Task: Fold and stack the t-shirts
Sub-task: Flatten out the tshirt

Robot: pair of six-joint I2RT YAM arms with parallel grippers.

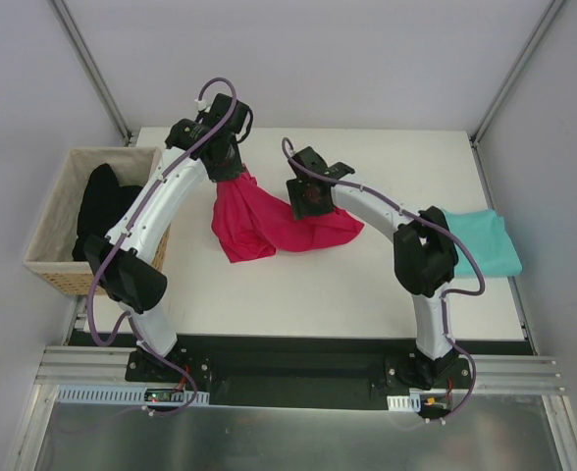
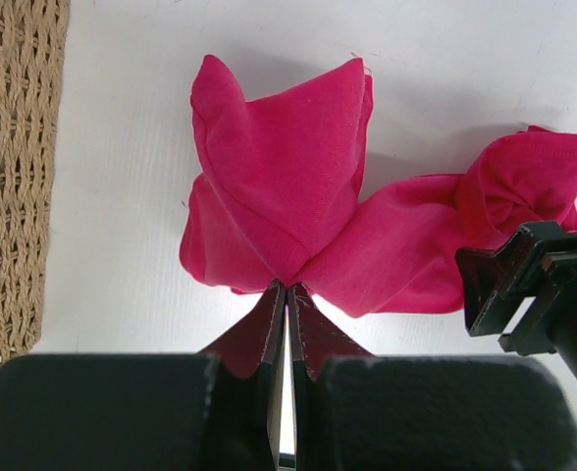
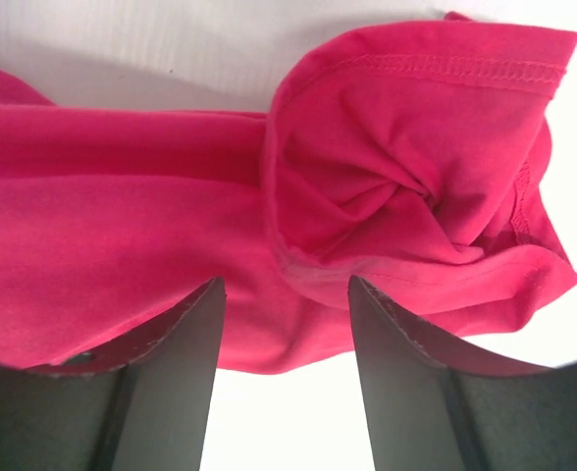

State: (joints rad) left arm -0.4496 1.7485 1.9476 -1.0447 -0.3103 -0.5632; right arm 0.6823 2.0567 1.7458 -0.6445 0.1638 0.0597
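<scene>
Entry, t-shirt fold and stack.

Crimson-pink t-shirt [image 1: 274, 228]: you have it mid-table, between your two arms, on the white table [image 1: 367, 285]. It is not flat. From the top camera it reads as a crumpled, roughly triangular heap, narrow at the far end under your left wrist and widening toward the near side and the right.

Left gripper [image 2: 287, 287]: clenched, fingers pressed together with a gathered point of the pink cloth pinched at the tips. In the left wrist view the fabric [image 2: 288, 177] fans out from that pinch into a puffed lobe with two pointed corners at its far edge. A second band runs off to the right.

Right gripper [image 3: 284, 289]: released, jaws standing apart. Pink cloth [image 3: 151, 196] lies just past the fingertips, with bare table showing in the gap nearer the wrist; nothing is clamped. Ahead of the right finger the cloth is twisted into a tight rosette of folds, and a double-stitched hem runs along its far edge. To the left of that knot the fabric is smoother, with long, shallow creases. Whether the fingertips touch the cloth you cannot tell from this view.

Teal t-shirt [image 1: 485, 243]: at the right edge of the table, partly hidden behind your right arm, well apart from the pink one. The part that shows lies flat and smooth.

Wicker basket [image 1: 51, 263]: off the table's left edge, with a black garment [image 1: 102, 201] inside it.
</scene>
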